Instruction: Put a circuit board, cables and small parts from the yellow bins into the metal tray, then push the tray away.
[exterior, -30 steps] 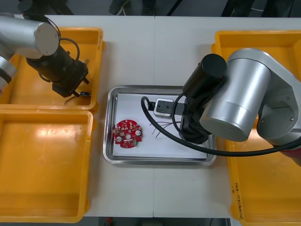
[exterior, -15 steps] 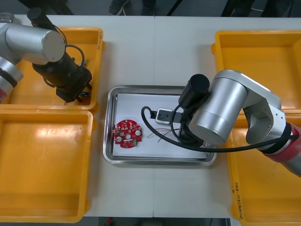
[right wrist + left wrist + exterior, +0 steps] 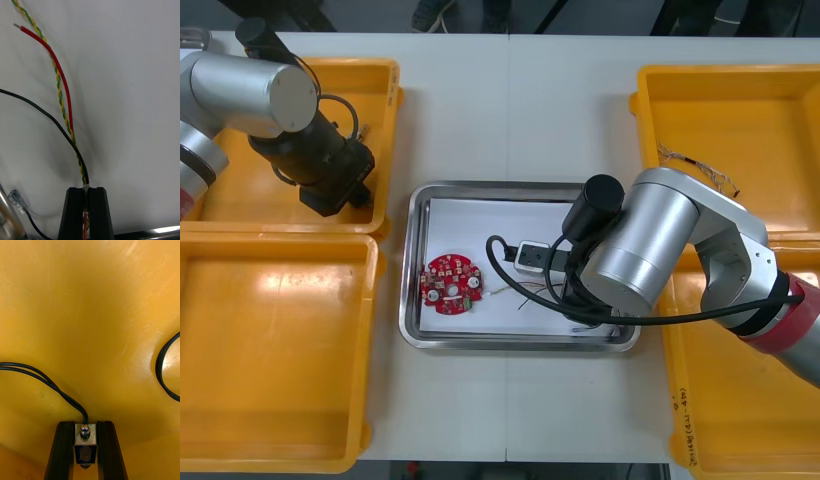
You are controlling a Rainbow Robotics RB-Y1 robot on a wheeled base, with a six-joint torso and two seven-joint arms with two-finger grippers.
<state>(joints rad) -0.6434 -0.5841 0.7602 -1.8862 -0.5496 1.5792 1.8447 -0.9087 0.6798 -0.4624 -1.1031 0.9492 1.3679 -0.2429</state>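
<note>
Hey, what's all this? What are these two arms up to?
A robot is loading a metal tray. Its right gripper is down in the tray, shut on a bundle of thin cables. Its left gripper is inside the far left yellow bin, shut on a small metal part with black wires attached. A red circuit board already lies in the tray.
</note>
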